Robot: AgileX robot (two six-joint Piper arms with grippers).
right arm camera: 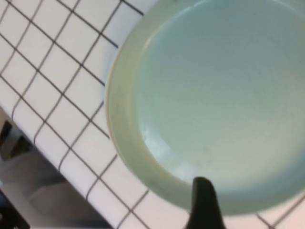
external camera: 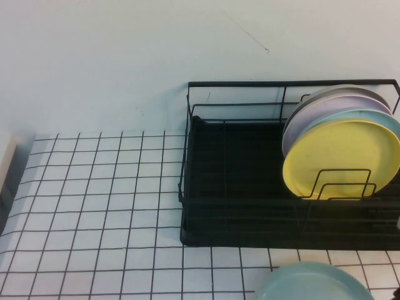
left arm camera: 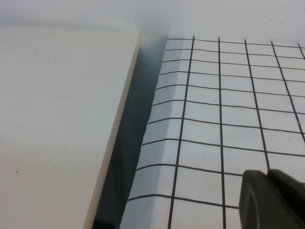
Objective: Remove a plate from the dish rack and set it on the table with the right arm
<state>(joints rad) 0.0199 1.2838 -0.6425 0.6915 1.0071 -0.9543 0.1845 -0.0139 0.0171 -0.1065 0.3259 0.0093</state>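
Plate (right arm camera: 214, 100) lies on table (external camera: 94, 206); right claw (right arm camera: 202, 202) over its rim, left claw (left arm camera: 271, 200) low (grips unclear).

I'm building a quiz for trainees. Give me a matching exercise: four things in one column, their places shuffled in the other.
1 green plate
2 yellow plate
3 left hand
4 right hand

A front of the stack in the dish rack
B by the table's left edge
C outside the dish rack, in front of it
D at the green plate's rim

Pairs: 1-C, 2-A, 3-B, 4-D
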